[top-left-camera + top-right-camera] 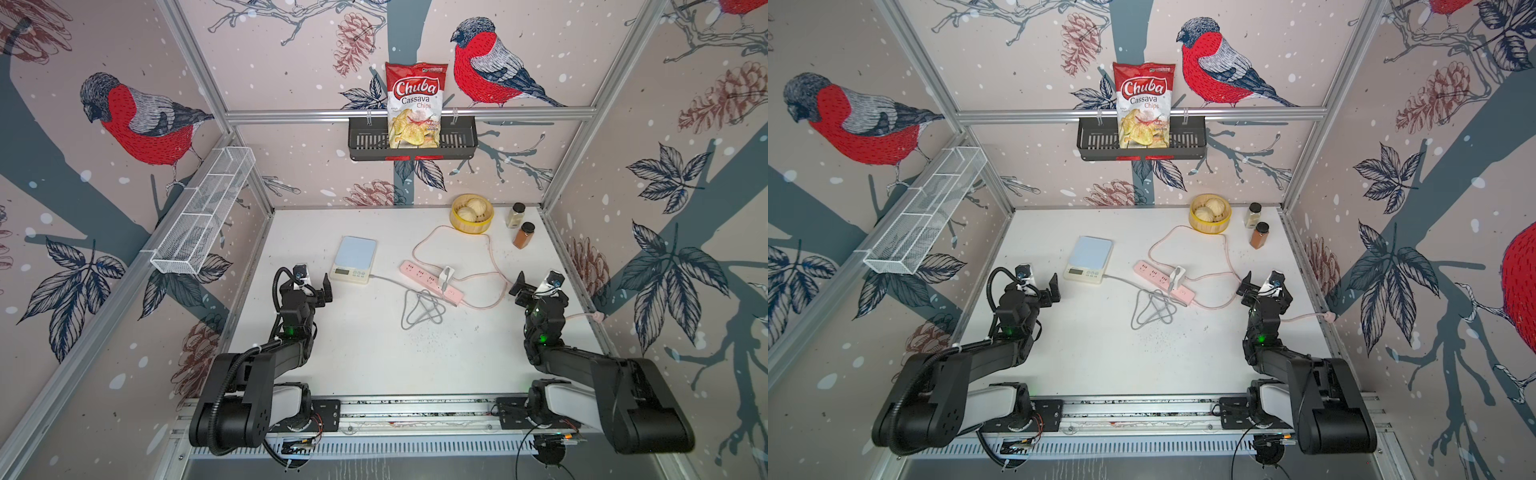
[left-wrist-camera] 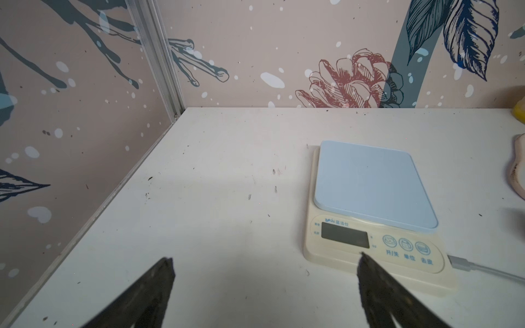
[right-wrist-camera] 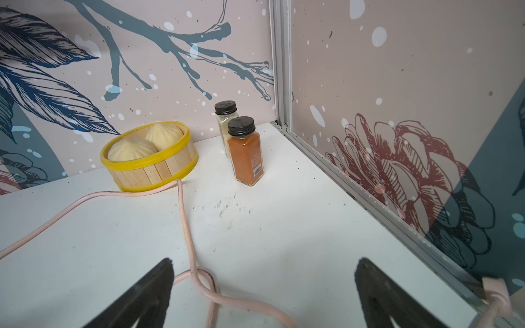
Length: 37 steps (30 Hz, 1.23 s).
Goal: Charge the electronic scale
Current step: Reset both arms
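Note:
The electronic scale (image 1: 354,259) (image 1: 1088,259), cream with a pale blue top, lies flat on the white table left of centre. Its display (image 2: 345,238) is dark. A grey cable (image 1: 419,309) has its silver connector (image 2: 457,261) at the scale's right side. The cable coils on the table and rises to a white charger cube (image 1: 446,275) standing on the pink power strip (image 1: 417,275). My left gripper (image 1: 320,286) (image 2: 264,258) hovers open just near-left of the scale, holding nothing. My right gripper (image 1: 520,286) (image 3: 264,259) is open over the strip's pink cord (image 3: 184,221).
A yellow-rimmed steamer basket (image 1: 471,226) with buns and two spice bottles (image 1: 524,235) (image 1: 515,215) stand at the back right. A chips bag (image 1: 415,104) sits in a black wall basket (image 1: 361,143). A white wire rack (image 1: 203,212) hangs on the left wall.

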Available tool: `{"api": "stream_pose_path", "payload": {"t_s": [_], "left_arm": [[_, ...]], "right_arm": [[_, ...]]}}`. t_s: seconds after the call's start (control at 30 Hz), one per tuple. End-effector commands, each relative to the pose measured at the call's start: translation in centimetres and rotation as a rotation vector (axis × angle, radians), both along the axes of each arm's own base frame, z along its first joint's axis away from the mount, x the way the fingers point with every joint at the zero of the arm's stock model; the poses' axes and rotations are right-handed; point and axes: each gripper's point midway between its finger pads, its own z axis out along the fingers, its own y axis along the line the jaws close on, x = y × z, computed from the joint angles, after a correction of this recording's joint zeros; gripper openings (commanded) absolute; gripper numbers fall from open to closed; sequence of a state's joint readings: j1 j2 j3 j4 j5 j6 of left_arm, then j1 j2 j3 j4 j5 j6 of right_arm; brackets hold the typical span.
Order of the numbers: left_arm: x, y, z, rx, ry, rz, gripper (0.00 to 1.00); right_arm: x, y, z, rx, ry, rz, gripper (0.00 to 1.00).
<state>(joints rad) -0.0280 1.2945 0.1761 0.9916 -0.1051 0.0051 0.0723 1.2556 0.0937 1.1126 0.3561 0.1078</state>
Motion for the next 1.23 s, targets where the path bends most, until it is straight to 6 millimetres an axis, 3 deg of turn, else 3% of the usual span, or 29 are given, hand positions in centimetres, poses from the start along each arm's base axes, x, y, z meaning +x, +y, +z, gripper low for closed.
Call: {"api": "stream_pose_path", "payload": {"t_s": [0.0,0.1,0.17,0.23,1.2], "left_arm": [[1.1,-0.2,2.6,0.014,-0.134,-0.014,0.98],[2.2,-1.6,1.0,0.043,-0.127,-0.087,0.98],[2.6,-0.4,1.1,0.025,-0.112,-0.012,0.98],[3.2,0.0,0.3,0.007,-0.063,0.005,0.99],[3.3,0.1,0.3,0.001,-0.054,0.004,0.99]], "right_arm": [[1.1,0.1,2.3,-0.007,-0.109,0.013,1.00],[2.1,0.3,0.5,-0.006,-0.071,0.022,0.99],[2.7,0.5,0.4,-0.034,-0.080,0.021,1.00],[4.0,0.2,-0.9,-0.008,0.024,0.005,1.00],[4.0,0.1,-0.6,0.008,0.004,0.028,0.99]]}}
